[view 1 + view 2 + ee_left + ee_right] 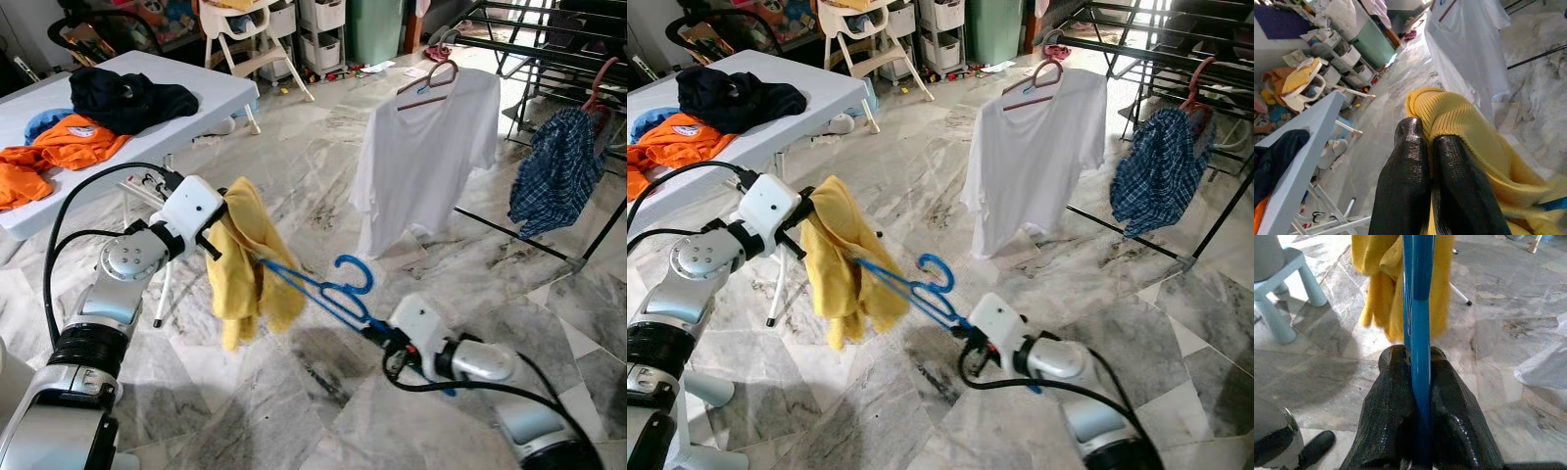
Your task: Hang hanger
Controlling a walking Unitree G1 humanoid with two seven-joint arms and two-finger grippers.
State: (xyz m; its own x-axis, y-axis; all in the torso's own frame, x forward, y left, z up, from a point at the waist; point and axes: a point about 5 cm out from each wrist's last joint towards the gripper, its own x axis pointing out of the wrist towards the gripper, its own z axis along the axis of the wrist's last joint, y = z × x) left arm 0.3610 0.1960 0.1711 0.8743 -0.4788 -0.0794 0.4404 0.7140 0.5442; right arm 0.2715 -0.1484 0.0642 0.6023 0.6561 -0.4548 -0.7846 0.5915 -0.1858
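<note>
Marble floor, drying rack point(549, 59) well ahead. Blue plastic hanger point(323, 289) clamped in my right gripper point(1418, 396), one thin arm threaded into the yellow knit garment point(245, 264), which my left gripper point(1432, 161) pinches mid-air. Garment partly on; rack hanging remains, judging by distance

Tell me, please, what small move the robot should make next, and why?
Probably the right gripper should push the blue hanger a little further into the yellow garment. Its jaws are shut on the hanger, whose far end is just entering the cloth, while the left gripper pinches the garment up. It is not yet ready for the rack.
</note>
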